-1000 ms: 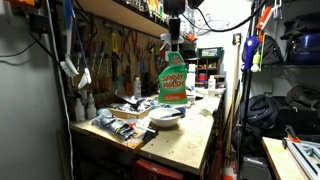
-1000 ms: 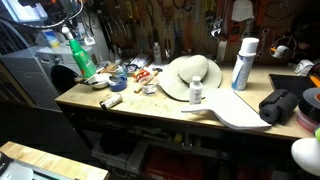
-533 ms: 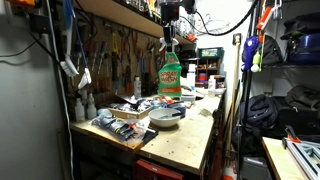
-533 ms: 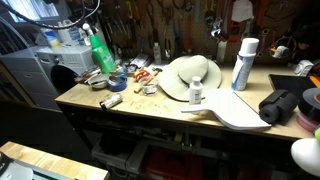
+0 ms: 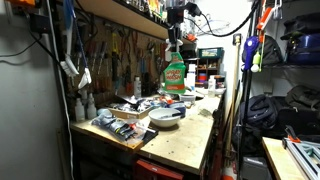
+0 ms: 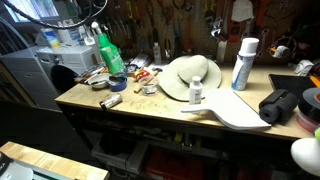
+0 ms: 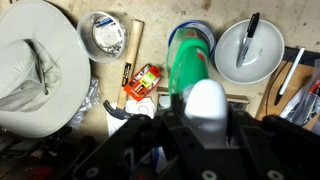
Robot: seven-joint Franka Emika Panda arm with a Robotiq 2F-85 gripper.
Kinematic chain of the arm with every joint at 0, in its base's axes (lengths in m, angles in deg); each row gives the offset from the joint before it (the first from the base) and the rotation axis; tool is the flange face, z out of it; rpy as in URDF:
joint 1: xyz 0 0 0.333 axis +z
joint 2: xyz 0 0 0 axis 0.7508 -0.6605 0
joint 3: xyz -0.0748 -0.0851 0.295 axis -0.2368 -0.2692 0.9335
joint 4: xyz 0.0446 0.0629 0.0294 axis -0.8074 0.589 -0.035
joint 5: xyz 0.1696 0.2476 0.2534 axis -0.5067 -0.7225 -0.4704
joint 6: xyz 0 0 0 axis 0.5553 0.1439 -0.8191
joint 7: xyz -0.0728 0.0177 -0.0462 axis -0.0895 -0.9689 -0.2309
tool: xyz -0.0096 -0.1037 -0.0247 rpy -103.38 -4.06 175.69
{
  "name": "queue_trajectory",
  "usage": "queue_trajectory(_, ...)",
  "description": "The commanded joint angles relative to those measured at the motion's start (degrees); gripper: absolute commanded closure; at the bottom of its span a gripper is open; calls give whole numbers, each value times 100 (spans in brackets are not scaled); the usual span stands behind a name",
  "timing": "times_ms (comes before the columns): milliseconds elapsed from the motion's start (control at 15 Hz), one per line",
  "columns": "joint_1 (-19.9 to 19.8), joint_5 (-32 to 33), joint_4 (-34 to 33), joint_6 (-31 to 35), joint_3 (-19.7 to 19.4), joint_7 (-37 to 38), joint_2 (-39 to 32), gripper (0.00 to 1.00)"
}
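My gripper (image 5: 172, 40) is shut on the white spray head of a green spray bottle (image 5: 174, 75) and holds it in the air above the cluttered end of the workbench. In an exterior view the bottle (image 6: 108, 53) hangs tilted over the tools and a tape roll (image 6: 112, 101). In the wrist view the green bottle (image 7: 190, 62) points down from between my fingers (image 7: 205, 125). Below it lie a white bowl with a marker pen (image 7: 248, 50), a tin lid (image 7: 102, 36), an orange packet (image 7: 143, 81) and a white hat (image 7: 35, 65).
The wooden workbench (image 6: 150, 112) carries a white hat (image 6: 190, 75), a small white bottle (image 6: 196, 92), a tall white spray can (image 6: 243, 63), a white cutting board (image 6: 240, 110) and a black bag (image 6: 283, 104). A shelf (image 5: 120, 15) and a tool wall stand behind.
The gripper has carried the green bottle along the bench toward the hat. In one exterior view the bottle looks smaller and farther away.
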Motion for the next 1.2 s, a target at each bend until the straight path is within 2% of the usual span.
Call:
queue_trajectory(0, -4, -4, -21, -20, 7, -3, -7, 88)
queue_trajectory(200, -134, 167, -173, 193, -110, 147, -222, 88)
queue_trajectory(467, -391, -31, -458, 557, -376, 221, -478, 88)
queue_trajectory(933, -554, 297, -720, 1869, -512, 291, -1038, 88)
queue_trajectory(1133, -570, 516, -845, 2206, -560, 419, -1348, 88)
